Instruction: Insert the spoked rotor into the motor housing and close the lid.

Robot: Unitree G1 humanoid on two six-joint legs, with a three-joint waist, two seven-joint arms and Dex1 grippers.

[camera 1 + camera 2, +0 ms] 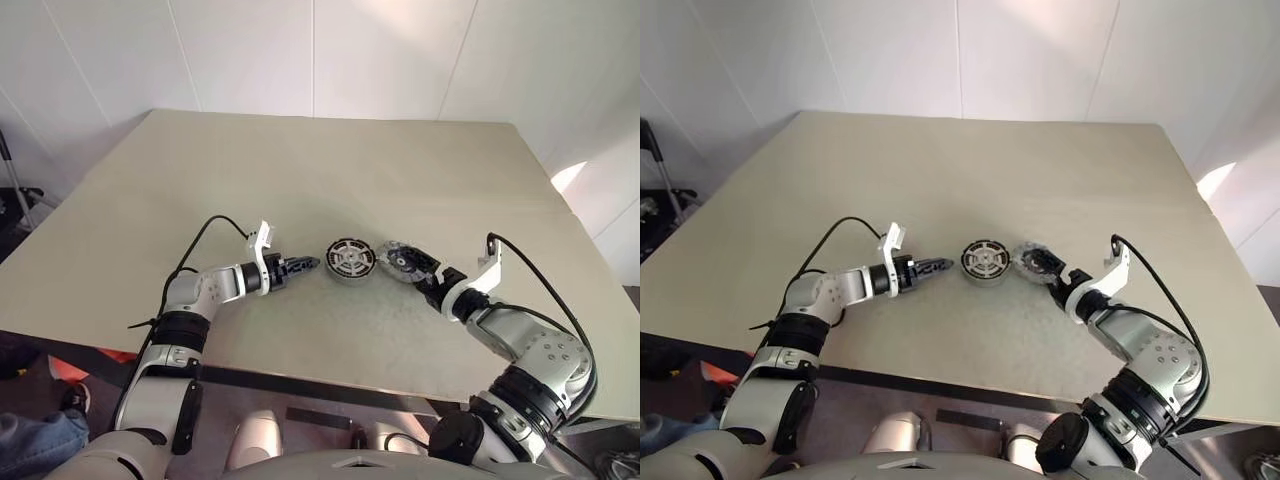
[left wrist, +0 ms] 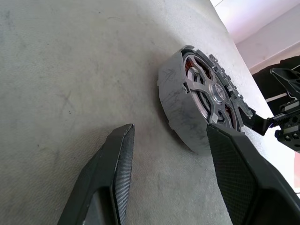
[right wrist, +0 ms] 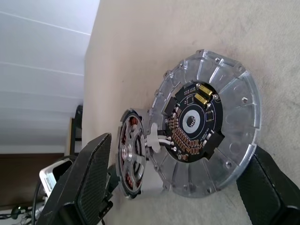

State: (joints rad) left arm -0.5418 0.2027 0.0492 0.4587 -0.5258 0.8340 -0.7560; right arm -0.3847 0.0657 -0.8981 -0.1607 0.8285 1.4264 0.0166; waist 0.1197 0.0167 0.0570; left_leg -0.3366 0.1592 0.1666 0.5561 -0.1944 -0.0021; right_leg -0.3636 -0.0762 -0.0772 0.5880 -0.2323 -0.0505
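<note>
The motor housing [image 1: 350, 261] lies flat near the front of the beige table [image 1: 300, 170], the spoked rotor [image 2: 213, 93] already seated in it; copper windings glint between the silvery spokes, and a dull grey metal wall rings the round body. Just to its right, the lid [image 3: 206, 124], a shiny ribbed silver disc, shows a black circuit board with 2 yellow parts on its upturned inner face and is tied to the housing by thin white wires. The right gripper [image 1: 428, 277] straddles this lid with jaws spread wide, apparently ready to grasp and flip it over the housing; no contact is clear. The left gripper [image 1: 305, 264] waits just left of the housing, its 2 textured black fingers parted and empty, likely placed to brace it against sliding.
</note>
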